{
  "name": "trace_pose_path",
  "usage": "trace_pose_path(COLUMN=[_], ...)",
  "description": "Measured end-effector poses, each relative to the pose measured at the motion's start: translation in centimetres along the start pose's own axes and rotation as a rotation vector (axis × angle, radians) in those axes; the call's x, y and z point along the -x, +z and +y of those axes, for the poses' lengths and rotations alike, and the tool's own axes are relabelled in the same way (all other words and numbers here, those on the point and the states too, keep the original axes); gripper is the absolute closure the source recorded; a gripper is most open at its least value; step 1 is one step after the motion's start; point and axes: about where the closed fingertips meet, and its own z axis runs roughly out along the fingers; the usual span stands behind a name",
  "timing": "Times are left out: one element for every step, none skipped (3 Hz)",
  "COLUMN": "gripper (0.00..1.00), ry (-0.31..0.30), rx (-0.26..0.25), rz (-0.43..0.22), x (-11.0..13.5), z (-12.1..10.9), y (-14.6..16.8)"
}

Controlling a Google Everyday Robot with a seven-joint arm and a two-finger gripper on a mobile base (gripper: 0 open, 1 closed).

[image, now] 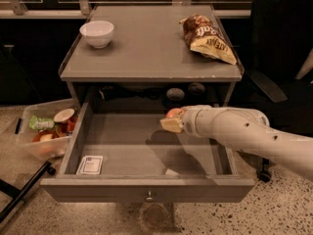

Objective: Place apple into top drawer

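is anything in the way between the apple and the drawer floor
Nothing visible does. The tool holds the apple over the open top drawer, whose floor beneath is bare; the small card lies off in the front left corner.

A smooth, rounded white arm [244, 131] is seen, marked with a few small dark screws. It is ended by the gripper [172, 120], fitted with pale yellowish pads [170, 126], above the top drawer [146, 195].
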Motion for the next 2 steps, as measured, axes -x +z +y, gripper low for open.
trace_pose_path(gripper=[1.00,1.00], ry=[0.000,-0.048], rx=[0.000,0.053], rz=[0.000,-0.019], x=[0.0,0.5], z=[0.0,1.4], y=[0.0,0.8])
